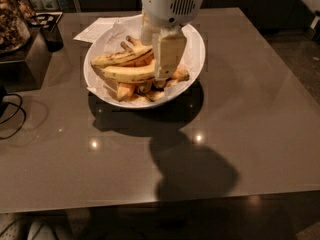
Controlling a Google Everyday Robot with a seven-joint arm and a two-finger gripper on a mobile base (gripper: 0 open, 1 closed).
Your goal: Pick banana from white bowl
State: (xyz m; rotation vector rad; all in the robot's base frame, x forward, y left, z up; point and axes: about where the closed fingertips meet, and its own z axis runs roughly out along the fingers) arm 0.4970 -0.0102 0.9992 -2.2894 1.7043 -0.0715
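The white bowl (196, 46) stands on the far middle of the brown table and holds several bananas on crumpled paper. The banana (127, 74), thick, curved and yellow, lies across the bowl's middle, with a slimmer speckled banana (119, 58) just behind it. Short stubby bananas (125, 90) lie below them. My gripper (159, 59), white with cream fingers, hangs down above the bowl over the banana's right end. Its fingers look apart, one in front of the banana and one behind. They hide the banana's right tip.
A sheet of white paper (95, 29) lies behind the bowl. A dark box (30, 59) with a black cup (51, 34) stands at the far left, and a black cable (12, 115) lies at the left edge. The table's front edge (150, 204) is near.
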